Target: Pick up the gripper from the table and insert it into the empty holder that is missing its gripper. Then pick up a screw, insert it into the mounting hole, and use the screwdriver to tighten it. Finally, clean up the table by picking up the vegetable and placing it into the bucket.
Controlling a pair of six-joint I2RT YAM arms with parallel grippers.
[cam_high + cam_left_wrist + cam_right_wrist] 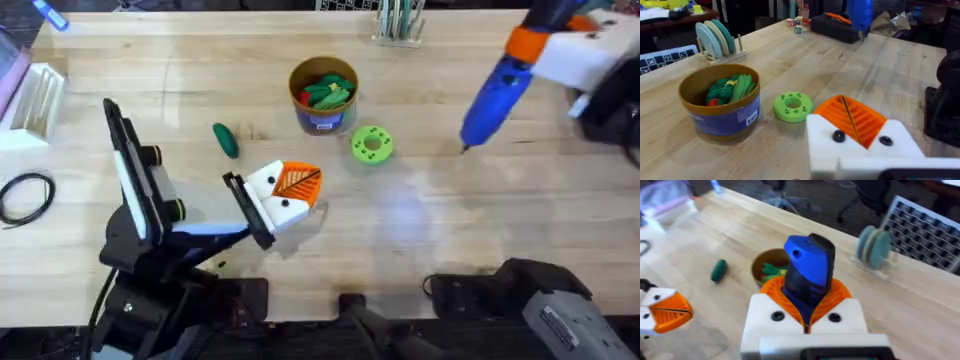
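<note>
The counter [420,230] is carrying every loose item, and both arms are working above it.

The right end effector [560,50] is hovering at the far right side of the counter, clamped on the screwdriver [495,95]. The right wrist view is showing the blue body pinched between the orange pads [840,292]. The tool is hanging tilted, its thin tip pointing down and toward the left arm. In my judgement it is being held this way so that the tip can be brought to a screw head without regripping.

The left end effector [290,192] is resting low over the middle of the counter, well apart from the screwdriver tip. Its white holder [268,195] is carrying the orange gripper [298,181] with the ribbed face turned up. Dark screw positions [838,135] are showing on the white mount. Whether its jaws are wide or narrow, I cannot tell. It appears to be presenting the mount steadily for the fastening step.

The bucket [323,98] is standing just beyond the left end effector, already holding green toy pieces. A bright green disc [371,144] is lying between the bucket and the screwdriver tip.

The vegetable [226,139] is lying on the counter near the left end effector, beside the bucket and not yet inside it, so clean-up is remaining.
</note>
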